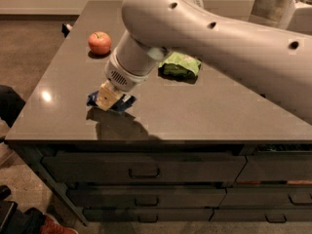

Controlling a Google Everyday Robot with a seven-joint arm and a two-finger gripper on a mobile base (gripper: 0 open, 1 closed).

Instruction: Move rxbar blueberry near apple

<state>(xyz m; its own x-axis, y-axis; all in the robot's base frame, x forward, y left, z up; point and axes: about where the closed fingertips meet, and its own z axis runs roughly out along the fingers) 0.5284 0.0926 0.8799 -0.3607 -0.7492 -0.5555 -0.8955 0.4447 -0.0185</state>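
Observation:
The rxbar blueberry [125,102] is a dark blue wrapper held just above the front left of the grey counter [204,111]. My gripper [108,97] holds it from above and covers its middle; only the blue ends show on either side. The apple [99,43], red-orange and round, stands at the back left of the counter, well apart from the bar. My large white arm [204,38] reaches in from the upper right.
A green snack bag [181,65] lies mid-counter, behind and to the right of the gripper. Metal containers [273,4] stand at the back right corner. Drawers [144,169] run below the counter's front edge. A shoe [53,224] shows on the floor at bottom left.

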